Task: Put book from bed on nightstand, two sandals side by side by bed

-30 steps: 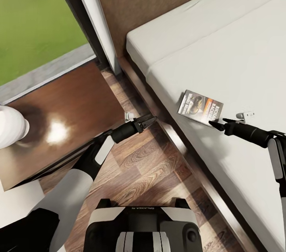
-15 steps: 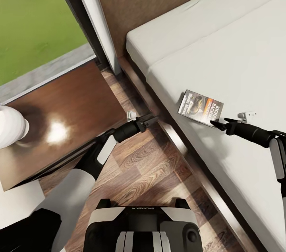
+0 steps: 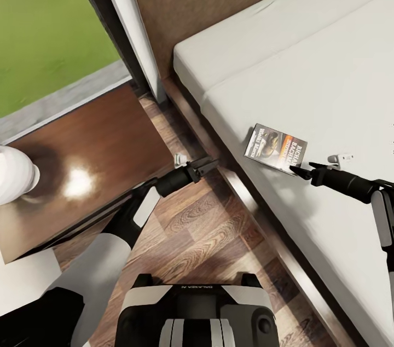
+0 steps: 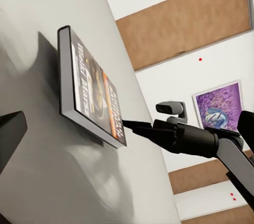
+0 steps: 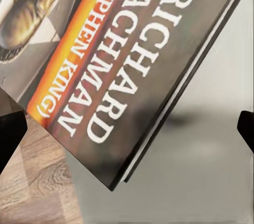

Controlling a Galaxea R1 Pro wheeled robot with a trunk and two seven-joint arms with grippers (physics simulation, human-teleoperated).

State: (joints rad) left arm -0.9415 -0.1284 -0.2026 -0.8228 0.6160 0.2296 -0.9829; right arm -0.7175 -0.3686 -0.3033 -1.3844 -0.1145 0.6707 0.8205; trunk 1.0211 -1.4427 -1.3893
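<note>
Left gripper (image 3: 210, 163): centre of frame, over the floor by the bed (image 3: 328, 79) edge; jaws wide open, empty
Right gripper (image 3: 300, 169): crept to the book's (image 3: 276, 148) near corner — then stalled; no grasp yet; jaw gap hard to judge
Book: centre-right, flat on mattress
Hidden: sandals; nightstand (image 3: 82, 161) cropped at left

book (image 5: 132, 70) cover: "RICHARD BACHMAN", "STEPHEN KING"
</note>
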